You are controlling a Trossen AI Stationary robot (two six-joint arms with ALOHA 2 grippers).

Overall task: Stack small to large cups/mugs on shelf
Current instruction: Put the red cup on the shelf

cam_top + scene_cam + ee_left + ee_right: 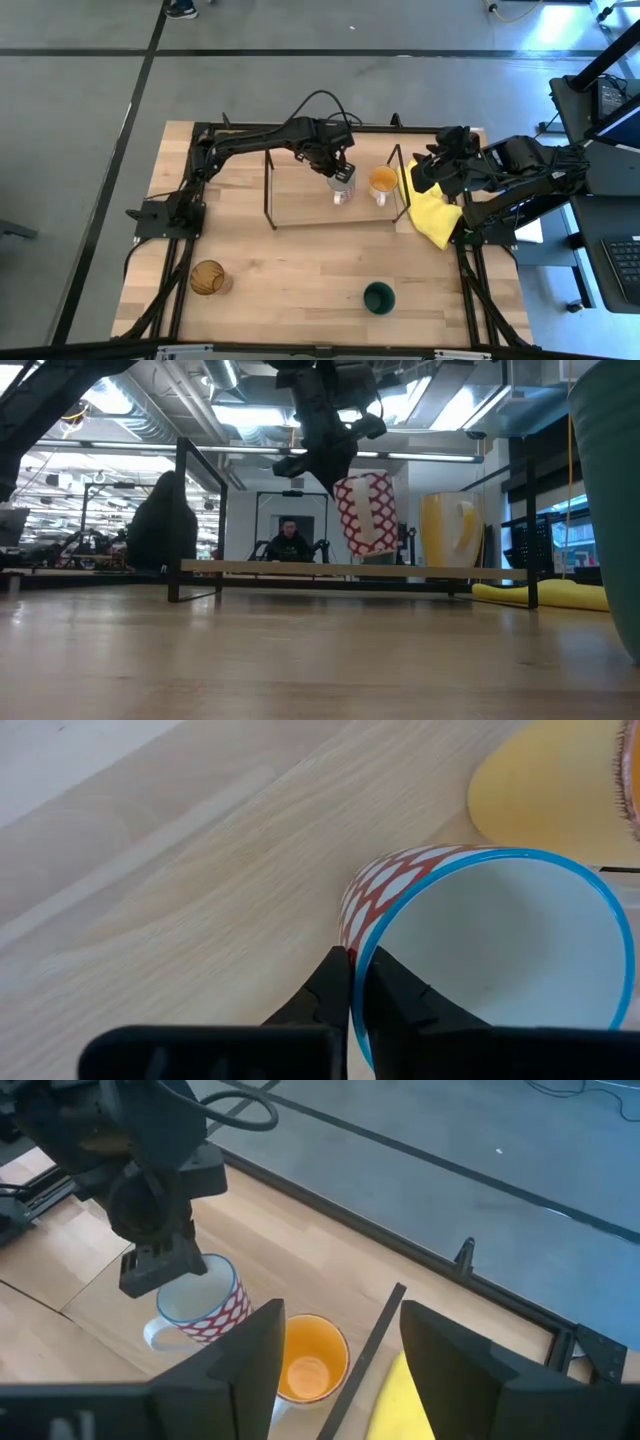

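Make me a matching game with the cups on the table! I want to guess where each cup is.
Cups:
1. red-patterned white mug
2. orange-inside mug
3. dark green cup
4. amber tumbler

Places:
A. on the table, front left
B. on the shelf, near its right end frame
C. held by its rim in the left gripper
D. on the table, front right

Pairs: 1-C, 2-B, 3-D, 4-A

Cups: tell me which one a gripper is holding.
The red-and-white patterned mug, pinched at its blue rim by the left gripper above the shelf. The orange-inside mug, green cup and amber glass stand untouched.
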